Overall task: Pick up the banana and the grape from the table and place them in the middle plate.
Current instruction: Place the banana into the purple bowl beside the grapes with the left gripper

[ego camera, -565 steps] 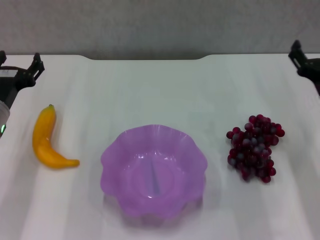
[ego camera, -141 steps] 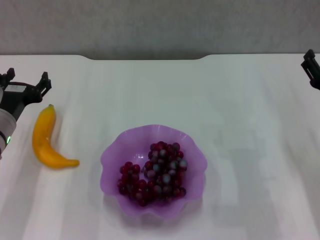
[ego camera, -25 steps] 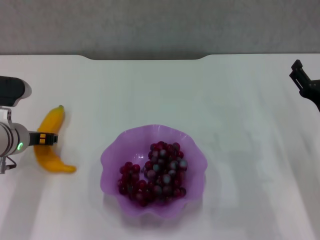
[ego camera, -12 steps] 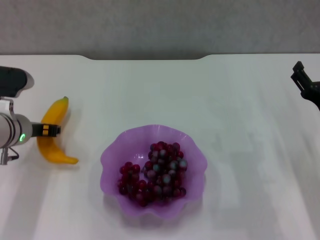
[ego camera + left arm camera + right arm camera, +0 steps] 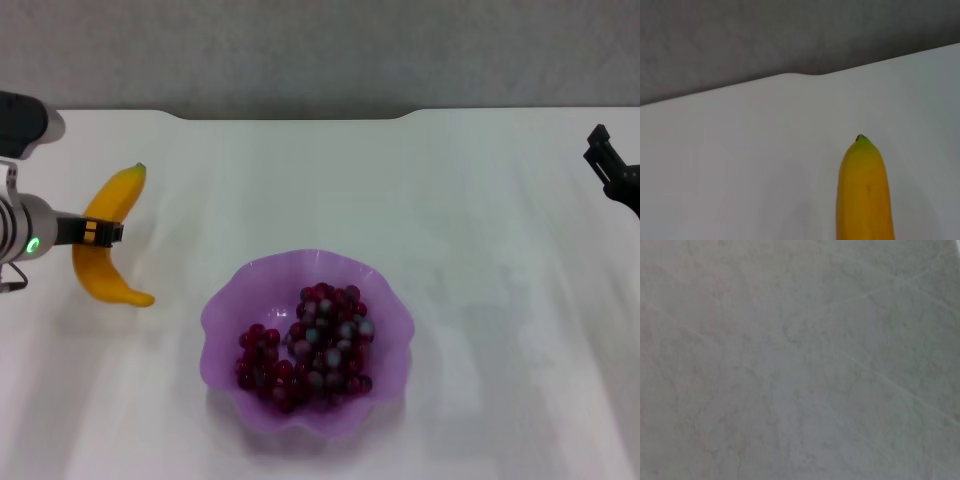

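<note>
Banana (image 5: 105, 240) flesh is what matters here: the fruit is a stiff, smooth, curved body, probably light, with a glossy yellow-orange skin that looks slick enough to pivot if pinched off-centre. The left pincer (image 5: 100, 232) grips it across the middle, closed onto the fruit, which I judge the right place to hold, since the mass balances on either side and neither end can swing down far. The banana sits at the left of the head view with its green-tipped end pointing away from the robot and its blunt end near the surface (image 5: 480, 300); whether it is fully lifted clear is hard to say from above, though a faint shadow beneath suggests it is. The left wrist view shows only its tip (image 5: 862, 145) over bare white. The grape (image 5: 305, 348) bunch, soft and loosely jointed, lies inside the middle plate (image 5: 225, 310), filling its centre and the part nearest the robot, so the banana is best laid along the freer side rather than pressed onto the berries. The plate looks like thin, light plastic with a wavy rim, likely to slide or tip if knocked. The surface is white, smooth and flat, and a dark grey backdrop runs behind its far edge. The right pincer (image 5: 605, 165) is parked at the right edge, its fingers spread apart and holding nothing.
</note>
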{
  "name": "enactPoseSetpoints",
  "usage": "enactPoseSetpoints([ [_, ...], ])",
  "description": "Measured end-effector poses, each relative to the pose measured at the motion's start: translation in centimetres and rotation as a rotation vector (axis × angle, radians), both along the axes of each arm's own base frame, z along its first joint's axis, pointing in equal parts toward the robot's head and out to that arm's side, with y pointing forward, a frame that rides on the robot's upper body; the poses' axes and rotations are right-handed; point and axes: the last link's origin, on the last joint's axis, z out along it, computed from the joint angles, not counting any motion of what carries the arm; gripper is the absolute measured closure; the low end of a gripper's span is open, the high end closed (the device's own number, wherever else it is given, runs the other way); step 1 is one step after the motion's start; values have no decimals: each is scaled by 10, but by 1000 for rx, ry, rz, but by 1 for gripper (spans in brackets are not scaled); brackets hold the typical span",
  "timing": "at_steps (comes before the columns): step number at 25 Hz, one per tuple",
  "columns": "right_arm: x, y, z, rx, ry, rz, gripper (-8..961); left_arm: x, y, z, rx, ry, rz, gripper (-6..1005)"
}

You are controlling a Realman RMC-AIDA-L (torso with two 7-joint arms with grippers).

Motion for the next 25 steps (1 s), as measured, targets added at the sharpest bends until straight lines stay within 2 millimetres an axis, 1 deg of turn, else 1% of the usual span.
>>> enactPoseSetpoints([
  [3, 0, 0, 0, 0, 0, 0, 62, 8, -8, 10, -11, -10, -24, 516],
  [5, 0, 0, 0, 0, 0, -1, 62, 21, -16, 17, -33, -31, -65, 514],
  [6, 1, 0, 0, -1, -1, -3, 62, 21, -16, 17, -33, -31, -65, 513],
  [8, 1, 0, 0, -2, -1, -3, 62, 31, -23, 20, -58, -46, -98, 511],
  [11, 1, 0, 0, -3, -1, -5, 62, 42, -33, 19, -98, -44, -130, 508],
  [19, 2, -1, -1, -6, -1, -10, 62, 66, -66, 3, -251, 23, -227, 500],
  [25, 4, -2, 0, -5, -2, -12, 62, 91, -81, -26, -360, 3, -326, 494],
])
